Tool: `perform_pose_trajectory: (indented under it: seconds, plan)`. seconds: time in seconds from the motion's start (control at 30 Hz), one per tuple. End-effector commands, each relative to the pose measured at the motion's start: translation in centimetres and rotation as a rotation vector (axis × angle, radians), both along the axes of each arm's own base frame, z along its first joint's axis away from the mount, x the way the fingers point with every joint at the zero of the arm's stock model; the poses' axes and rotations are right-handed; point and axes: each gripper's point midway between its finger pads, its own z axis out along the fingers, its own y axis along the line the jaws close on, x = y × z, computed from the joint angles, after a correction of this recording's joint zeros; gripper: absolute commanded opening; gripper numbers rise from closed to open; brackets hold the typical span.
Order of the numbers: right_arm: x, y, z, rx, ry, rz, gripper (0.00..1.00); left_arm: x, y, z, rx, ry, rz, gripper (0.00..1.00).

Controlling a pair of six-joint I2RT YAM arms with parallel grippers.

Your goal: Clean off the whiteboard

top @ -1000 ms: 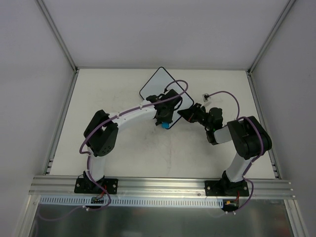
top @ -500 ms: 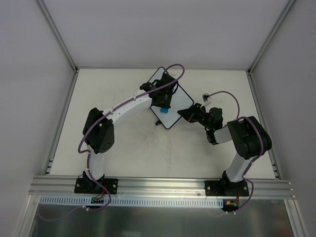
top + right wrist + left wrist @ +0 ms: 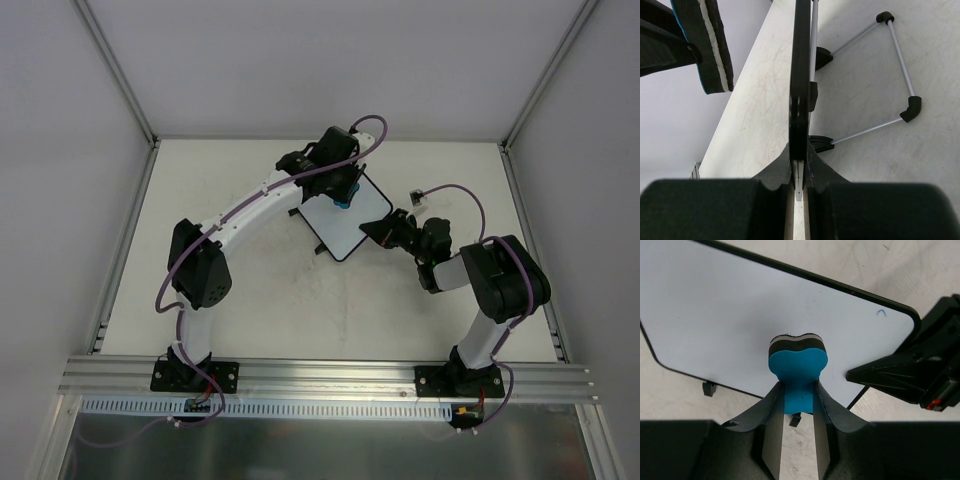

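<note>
The board [image 3: 340, 230] is sitting mid-table, toward 12 o'clock. The right gripper [image 3: 799, 160] is pinching shut on its 3 o'clock rim. The left gripper [image 3: 799, 390] is squeezing the eraser [image 3: 798, 360]. Light, stiff and slick, the board is probably sliding unless edge-held.

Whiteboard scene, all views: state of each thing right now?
whiteboard, clamped at one edge; face clean but for one mark
pen mark, small blue stroke near a corner, not yet erased
eraser, gripped, over the board's face; contact unclear
left gripper, shut on the eraser
right gripper, shut on the whiteboard's edge
wire stand, swung out to one side of the board
</note>
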Motion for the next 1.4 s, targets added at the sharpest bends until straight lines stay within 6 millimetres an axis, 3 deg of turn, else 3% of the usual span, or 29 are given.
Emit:
perform_pose_trajectory:
  seconds: [0.0, 0.5, 0.6, 1.03, 1.37]
  plan:
    - [0.6, 0.6, 4.7, 0.032, -0.175, 0.025, 0.0, -0.4, -2.4, 1.2, -0.022, -0.044, -0.204, 0.0]
    - [0.7, 0.6, 4.6, 0.032, -0.174, 0.025, 0.0, -1.5, -4.8, 0.0, 0.065, -0.113, -0.426, 0.0]
    - [0.6, 0.6, 4.6, 0.032, -0.174, 0.025, 0.0, -1.0, -5.0, -0.8, 0.143, -0.153, -0.42, 0.0]
    - [0.6, 0.6, 4.5, 0.029, -0.175, 0.025, 0.0, 2.2, -5.3, -0.5, 0.212, -0.231, -0.337, 0.0]
    - [0.7, 0.6, 4.5, 0.03, -0.172, 0.024, 0.0, 0.8, -6.4, -1.5, 0.231, -0.221, -0.389, 0.0]
